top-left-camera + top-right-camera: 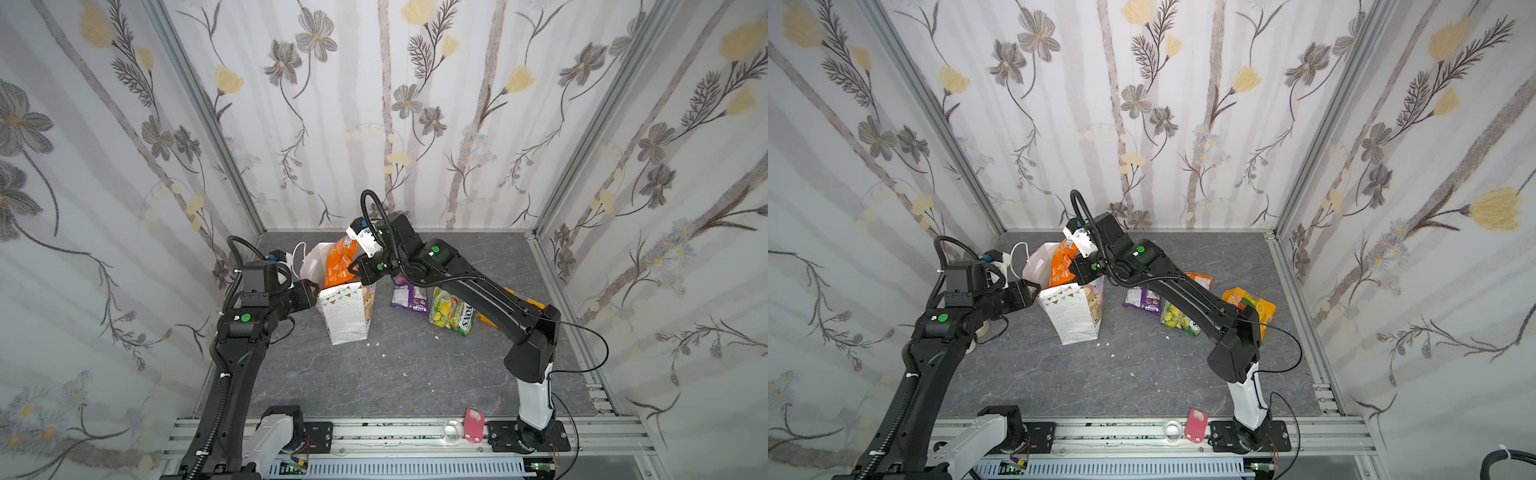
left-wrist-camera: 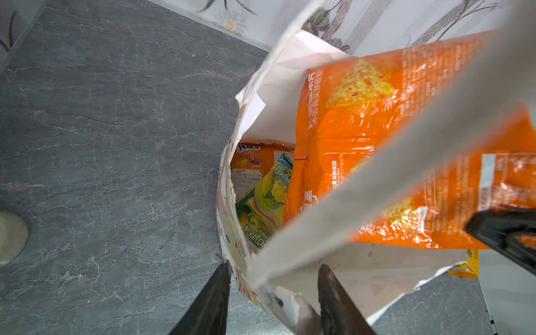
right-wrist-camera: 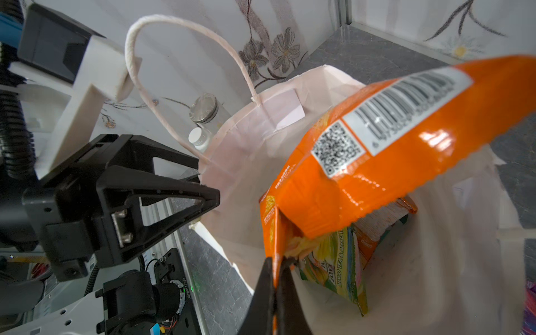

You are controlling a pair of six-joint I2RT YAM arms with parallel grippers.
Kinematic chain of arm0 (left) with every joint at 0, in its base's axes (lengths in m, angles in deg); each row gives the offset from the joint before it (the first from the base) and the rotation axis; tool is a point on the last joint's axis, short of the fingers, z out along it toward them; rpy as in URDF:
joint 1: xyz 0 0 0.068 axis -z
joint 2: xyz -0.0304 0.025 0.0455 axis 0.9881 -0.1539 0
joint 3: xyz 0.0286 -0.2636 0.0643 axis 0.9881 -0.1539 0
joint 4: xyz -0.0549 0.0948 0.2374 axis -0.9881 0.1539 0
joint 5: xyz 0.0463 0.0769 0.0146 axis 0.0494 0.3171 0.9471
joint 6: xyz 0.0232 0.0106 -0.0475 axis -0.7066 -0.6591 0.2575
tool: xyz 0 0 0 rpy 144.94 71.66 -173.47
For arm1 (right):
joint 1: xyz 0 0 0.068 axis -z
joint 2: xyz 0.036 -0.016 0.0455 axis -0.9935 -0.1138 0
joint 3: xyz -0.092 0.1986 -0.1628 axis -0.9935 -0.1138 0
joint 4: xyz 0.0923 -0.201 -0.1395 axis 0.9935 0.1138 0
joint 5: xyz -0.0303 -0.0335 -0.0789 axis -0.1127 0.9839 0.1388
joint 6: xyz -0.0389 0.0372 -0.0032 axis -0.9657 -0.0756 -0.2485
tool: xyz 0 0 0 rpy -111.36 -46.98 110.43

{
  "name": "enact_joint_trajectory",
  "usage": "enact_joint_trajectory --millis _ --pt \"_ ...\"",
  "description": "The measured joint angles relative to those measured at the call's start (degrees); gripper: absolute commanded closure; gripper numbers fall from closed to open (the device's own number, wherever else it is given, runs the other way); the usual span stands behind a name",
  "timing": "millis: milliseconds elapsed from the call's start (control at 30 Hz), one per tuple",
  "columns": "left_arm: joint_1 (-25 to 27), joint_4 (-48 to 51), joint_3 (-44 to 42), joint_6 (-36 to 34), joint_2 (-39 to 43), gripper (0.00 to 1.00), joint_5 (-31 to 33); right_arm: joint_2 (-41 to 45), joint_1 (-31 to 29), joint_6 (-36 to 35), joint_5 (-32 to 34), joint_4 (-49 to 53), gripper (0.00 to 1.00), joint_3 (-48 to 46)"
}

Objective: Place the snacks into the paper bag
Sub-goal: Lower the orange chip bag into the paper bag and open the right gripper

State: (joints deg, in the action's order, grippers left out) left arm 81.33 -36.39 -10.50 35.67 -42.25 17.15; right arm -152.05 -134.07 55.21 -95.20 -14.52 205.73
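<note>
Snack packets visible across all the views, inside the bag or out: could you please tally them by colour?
Orange glossy plastic packets: 3, the held orange packet, the bagged orange FOX'S packet, the tabletop orange packet.
Green-yellow FOX'S packets: 2, the bagged green-yellow packet, the tabletop green-yellow packet.
Purple packet: 1.
Yellow-orange packet: 1.
Total: 7 visible.

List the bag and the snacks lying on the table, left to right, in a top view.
bag → purple packet → green-yellow packet → yellow-orange packet. The orange packet over the bag overlaps it, so it is left out.
</note>
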Motion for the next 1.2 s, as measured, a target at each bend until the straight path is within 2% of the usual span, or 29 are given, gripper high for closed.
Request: enact_joint_trajectory --millis 200,300,367,533,1200 --pt "0.0 0.0 0.0 0.0 0.0 0.52 0.4 0.0 -0.1 0.0 -2.8 0.1 0.97 0.0" --pt "0.0 0.0 0.0 0.0 0.0 0.52 0.4 0.0 0.0 -0.2 -2.9 0.4 0.84 0.0" --pt "0.0 0.0 0.0 0.0 0.0 0.52 0.4 0.0 0.0 -0.2 -2.9 0.5 0.69 0.0" --pt "0.0 0.0 0.0 0.0 0.1 0.52 0.6 0.1 0.0 -0.4 -2.4 0.7 0.59 0.2" --pt "0.0 0.0 0.0 0.1 0.7 0.52 0.6 5.5 -3.1 -0.7 2.6 2.0 0.64 0.2"
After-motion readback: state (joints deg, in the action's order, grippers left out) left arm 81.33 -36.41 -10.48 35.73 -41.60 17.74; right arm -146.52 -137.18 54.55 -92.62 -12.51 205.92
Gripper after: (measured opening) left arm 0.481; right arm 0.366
